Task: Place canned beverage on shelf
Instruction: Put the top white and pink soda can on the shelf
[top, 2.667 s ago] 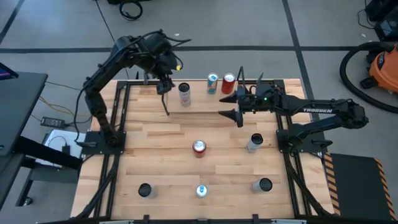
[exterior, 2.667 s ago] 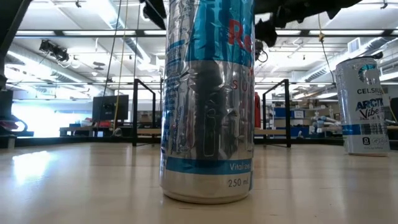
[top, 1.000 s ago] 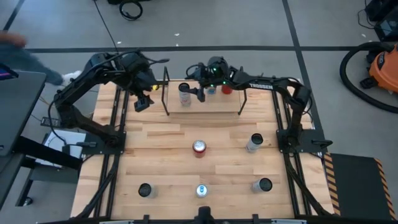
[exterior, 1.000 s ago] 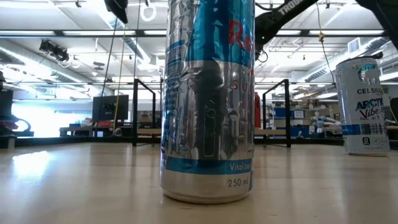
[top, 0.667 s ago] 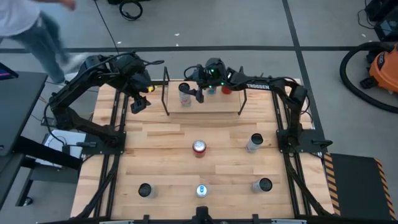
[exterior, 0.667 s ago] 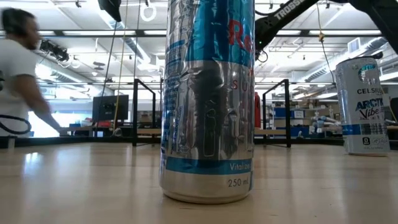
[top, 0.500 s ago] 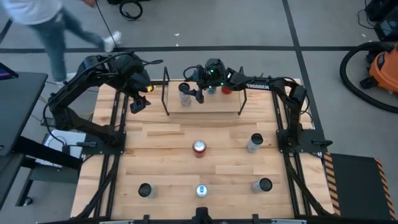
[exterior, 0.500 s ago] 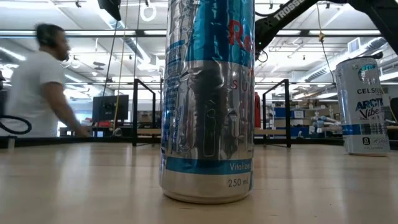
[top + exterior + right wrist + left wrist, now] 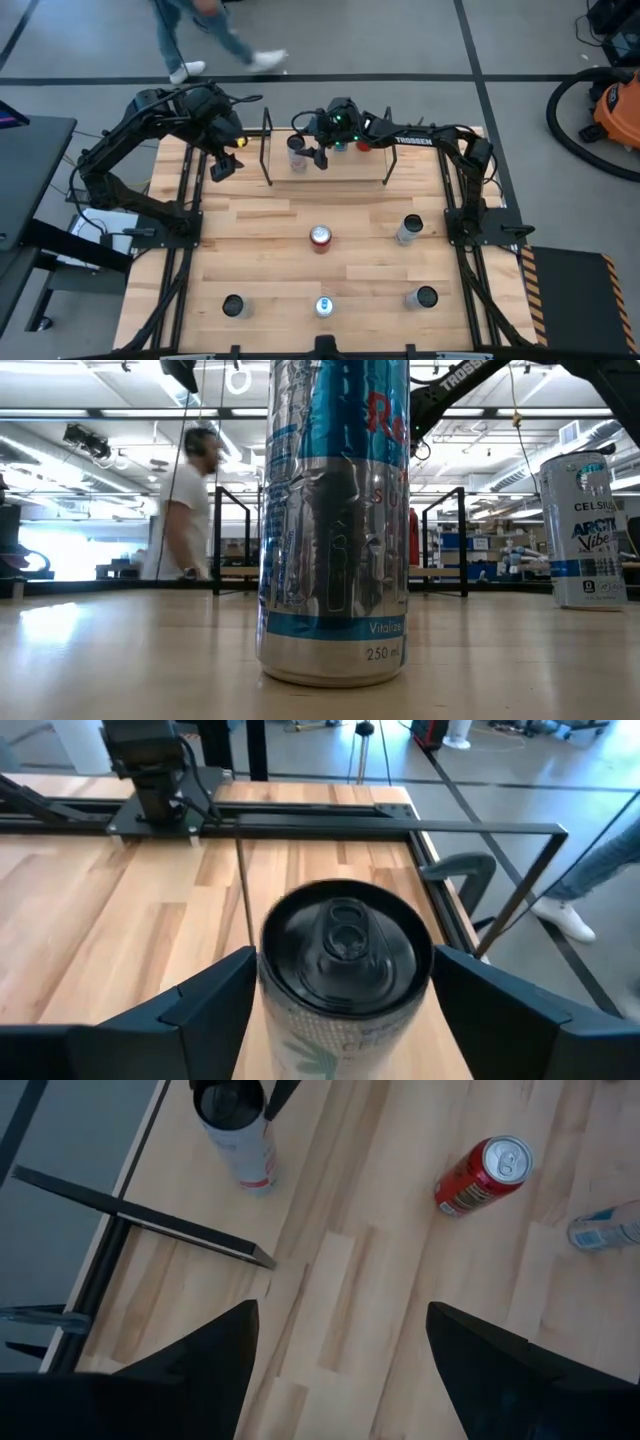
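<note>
- Black-topped can (image 9: 345, 960) upright on the shelf (image 9: 345, 175), near its left wire frame (image 9: 267, 147).
- Right gripper (image 9: 308, 150) at that can, jaws spread wide to either side, not clamped.
- Left gripper (image 9: 222, 166) beside the shelf above the surface (image 9: 270, 240), jaws open, holding nothing.
</note>
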You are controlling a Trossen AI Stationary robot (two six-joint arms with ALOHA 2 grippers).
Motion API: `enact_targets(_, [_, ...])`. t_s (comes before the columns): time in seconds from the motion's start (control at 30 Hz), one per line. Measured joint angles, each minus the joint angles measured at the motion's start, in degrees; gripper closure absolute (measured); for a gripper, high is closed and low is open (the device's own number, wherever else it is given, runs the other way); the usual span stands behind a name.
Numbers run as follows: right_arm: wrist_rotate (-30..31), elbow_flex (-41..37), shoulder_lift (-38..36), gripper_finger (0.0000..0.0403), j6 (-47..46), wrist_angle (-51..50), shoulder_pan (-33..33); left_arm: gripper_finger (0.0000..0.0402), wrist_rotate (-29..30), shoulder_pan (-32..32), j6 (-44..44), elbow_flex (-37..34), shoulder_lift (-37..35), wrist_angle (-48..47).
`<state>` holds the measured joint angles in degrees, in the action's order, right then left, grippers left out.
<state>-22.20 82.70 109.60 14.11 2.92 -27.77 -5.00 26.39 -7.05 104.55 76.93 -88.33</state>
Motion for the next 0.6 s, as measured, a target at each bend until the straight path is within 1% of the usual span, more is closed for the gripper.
enact_targets(0.1, [0.47, 0.00, 0.00, 0.0114, 0.00, 0.11, 0.00, 0.0111, 0.00, 0.00, -0.84, 0.00, 0.02, 0.41])
enact_targets(0.2, [2.63, 0.00, -0.03, 0.0132, -0.11, -0.10, 0.00, 0.0111, 0.00, 0.00, -1.13, 0.00, 0.02, 0.58])
enact_targets(0.3, [2.72, 0.00, -0.09, 0.0143, -0.28, -0.07, 0.00, 0.0111, 0.00, 0.00, -1.15, 0.00, 0.02, 0.63])
enact_targets(0.6, [4.48, -0.07, -0.53, 0.0149, -5.68, 0.05, -1.29, 0.0111, 0.00, 0.00, -1.30, 0.00, 0.04, 0.64])
